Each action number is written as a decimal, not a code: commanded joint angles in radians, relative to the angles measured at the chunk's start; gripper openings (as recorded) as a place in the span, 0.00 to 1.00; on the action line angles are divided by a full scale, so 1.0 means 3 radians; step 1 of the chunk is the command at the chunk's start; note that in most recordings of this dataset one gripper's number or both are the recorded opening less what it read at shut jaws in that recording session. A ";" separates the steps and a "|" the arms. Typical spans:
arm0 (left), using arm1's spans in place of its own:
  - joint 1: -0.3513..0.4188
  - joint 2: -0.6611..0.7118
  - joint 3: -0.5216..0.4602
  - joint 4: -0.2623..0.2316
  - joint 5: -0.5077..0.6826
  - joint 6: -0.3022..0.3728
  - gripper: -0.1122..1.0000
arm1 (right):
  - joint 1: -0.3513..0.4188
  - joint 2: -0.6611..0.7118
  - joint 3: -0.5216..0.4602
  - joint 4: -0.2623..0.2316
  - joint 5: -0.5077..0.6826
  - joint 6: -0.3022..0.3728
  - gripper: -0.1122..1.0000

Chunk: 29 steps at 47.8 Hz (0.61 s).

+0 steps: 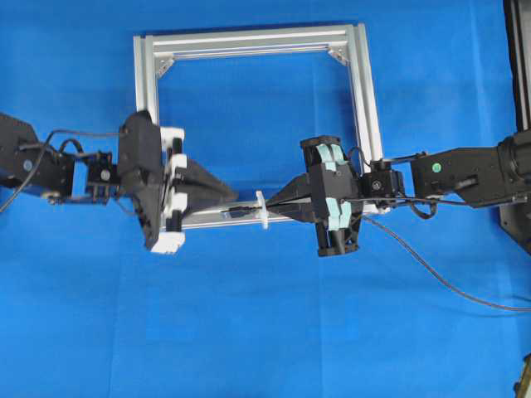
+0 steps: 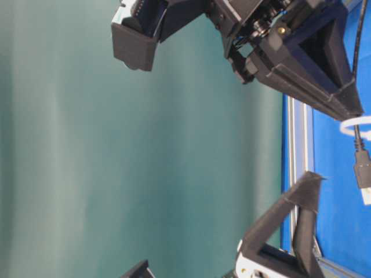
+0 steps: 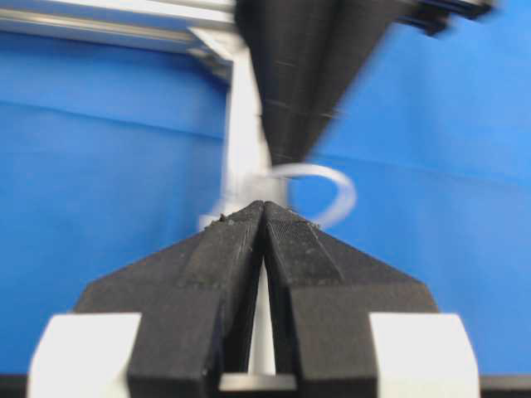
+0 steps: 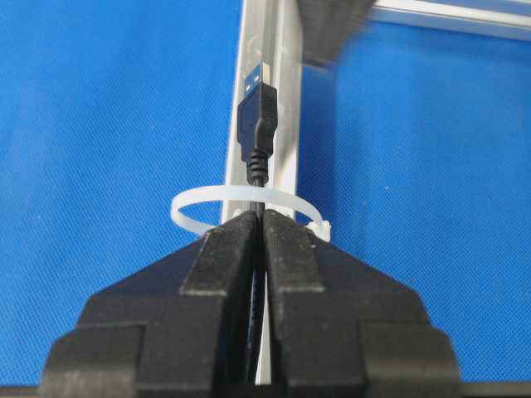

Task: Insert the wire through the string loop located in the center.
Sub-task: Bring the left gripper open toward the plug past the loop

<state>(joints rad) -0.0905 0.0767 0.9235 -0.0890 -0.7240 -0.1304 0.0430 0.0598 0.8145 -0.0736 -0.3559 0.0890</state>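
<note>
My right gripper (image 4: 262, 214) is shut on the wire (image 4: 259, 178) just behind its plug. The dark plug (image 4: 257, 124) with its metal tip has passed through the white string loop (image 4: 216, 191) and lies over the frame's near rail. In the overhead view the string loop (image 1: 262, 210) stands on that rail, with the right gripper (image 1: 274, 209) just right of it. The wire (image 1: 431, 269) trails off to the right. My left gripper (image 1: 234, 197) is shut and holds nothing, its tip just left of the loop and close to the plug (image 2: 363, 171) without touching it.
The silver aluminium frame (image 1: 249, 37) lies as a square on the blue cloth. Both arms reach in over its near rail (image 4: 282, 99). A dark stand (image 1: 518, 99) rises at the right edge.
</note>
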 commanded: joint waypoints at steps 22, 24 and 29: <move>-0.0112 -0.0077 -0.0066 0.0010 -0.0015 0.0031 0.10 | 0.0005 -0.0036 -0.0061 -0.0005 -0.0031 -0.0005 0.08; -0.0112 -0.0077 -0.0066 0.0010 -0.0015 0.0031 0.10 | 0.0000 -0.0036 -0.0056 -0.0005 -0.0031 -0.0005 0.08; -0.0107 -0.0077 -0.0066 0.0010 -0.0015 0.0031 0.10 | 0.0005 -0.0041 -0.0056 -0.0005 -0.0031 -0.0005 0.08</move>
<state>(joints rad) -0.1258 0.0782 0.9173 -0.0890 -0.7240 -0.1227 0.0430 0.0598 0.8145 -0.0736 -0.3559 0.0890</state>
